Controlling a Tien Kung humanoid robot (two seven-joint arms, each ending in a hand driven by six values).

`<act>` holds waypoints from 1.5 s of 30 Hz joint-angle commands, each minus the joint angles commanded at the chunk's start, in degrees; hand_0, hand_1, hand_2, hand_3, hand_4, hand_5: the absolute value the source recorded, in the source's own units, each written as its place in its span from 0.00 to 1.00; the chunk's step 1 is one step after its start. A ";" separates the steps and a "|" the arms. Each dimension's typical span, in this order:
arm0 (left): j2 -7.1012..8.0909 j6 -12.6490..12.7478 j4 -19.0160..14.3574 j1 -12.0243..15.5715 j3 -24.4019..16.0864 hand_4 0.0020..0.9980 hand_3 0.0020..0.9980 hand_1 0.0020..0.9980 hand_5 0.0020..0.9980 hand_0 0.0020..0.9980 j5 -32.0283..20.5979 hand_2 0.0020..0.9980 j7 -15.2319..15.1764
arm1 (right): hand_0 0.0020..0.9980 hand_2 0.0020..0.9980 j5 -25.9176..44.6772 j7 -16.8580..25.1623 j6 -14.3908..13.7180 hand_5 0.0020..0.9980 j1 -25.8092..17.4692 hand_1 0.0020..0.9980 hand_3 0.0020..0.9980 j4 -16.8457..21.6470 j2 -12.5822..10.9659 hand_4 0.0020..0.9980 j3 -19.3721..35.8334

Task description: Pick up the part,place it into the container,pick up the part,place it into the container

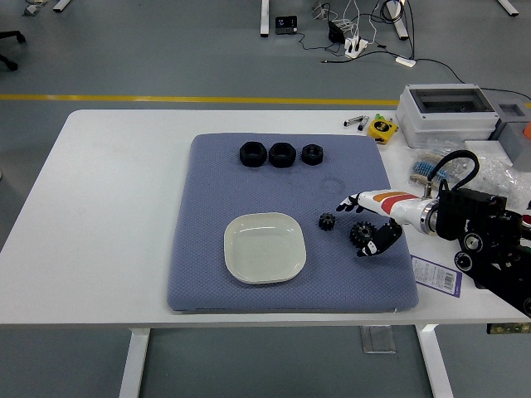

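Two black gears lie on the blue-grey mat (207, 207), to the right of the white square plate (264, 247). The small gear (327, 221) is nearer the plate, and the larger gear (362, 233) sits just right of it. My right hand (357, 226) reaches in from the right and straddles the larger gear. Its fingers (348, 202) stretch out above the gear and the thumb (375, 244) lies below it. The hand is open and holds nothing. The plate is empty. My left arm is out of view.
Three black nuts (281, 154) stand in a row at the mat's far edge. To the right of the mat are a grey box (448, 112), a yellow tape measure (382, 128), a bag of small parts (433, 170) and a purple card (437, 275).
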 joint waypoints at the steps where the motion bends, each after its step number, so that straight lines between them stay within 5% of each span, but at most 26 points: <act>1: -0.01 0.03 0.00 0.01 -0.01 0.62 0.57 0.63 0.69 0.71 -0.07 0.64 -0.02 | 0.78 0.80 -0.04 0.06 -0.03 0.19 0.07 0.76 0.83 -0.21 0.08 0.95 -0.16; 13: 0.01 0.03 0.00 -0.06 0.15 0.62 0.57 0.62 0.70 0.71 -0.12 0.64 0.02 | 0.75 0.76 -1.13 2.01 -1.70 0.19 0.48 0.73 0.79 -4.10 0.92 0.89 -2.29; 14: 0.02 0.03 0.00 -0.07 0.16 0.62 0.57 0.62 0.70 0.71 -0.17 0.64 0.01 | 0.71 0.73 -1.28 2.06 -1.90 0.15 0.45 0.69 0.74 -4.22 0.94 0.73 -2.32; 19: 0.00 0.06 0.00 -0.13 0.20 0.62 0.57 0.62 0.70 0.71 -0.17 0.64 0.00 | 0.71 0.73 -1.95 2.12 -2.59 0.15 0.53 0.69 0.74 -5.59 1.45 0.73 -2.59; 20: 0.00 0.08 0.00 -0.13 0.21 0.62 0.57 0.62 0.70 0.71 -0.26 0.64 -0.04 | 0.66 0.67 -2.12 2.01 -2.65 0.12 0.47 0.62 0.64 -5.84 1.47 0.62 -2.55; 31: -0.07 0.14 0.00 -0.04 -0.07 0.62 0.57 0.62 0.70 0.71 0.09 0.64 0.00 | 0.60 0.58 -1.99 2.38 -2.61 0.07 0.35 0.54 0.56 -5.92 1.44 0.53 -3.39; 32: -0.08 0.17 0.00 -0.02 -0.13 0.62 0.57 0.62 0.69 0.71 0.16 0.64 0.00 | 0.51 0.49 -1.90 2.34 -2.53 0.00 0.34 0.46 0.50 -5.95 1.43 0.42 -3.43; 45: -0.06 0.20 0.00 0.24 -0.30 0.62 0.57 0.62 0.69 0.71 0.62 0.64 0.02 | 0.44 0.42 -1.53 2.95 -3.81 0.00 -0.19 0.39 0.42 -3.15 0.74 0.35 -1.36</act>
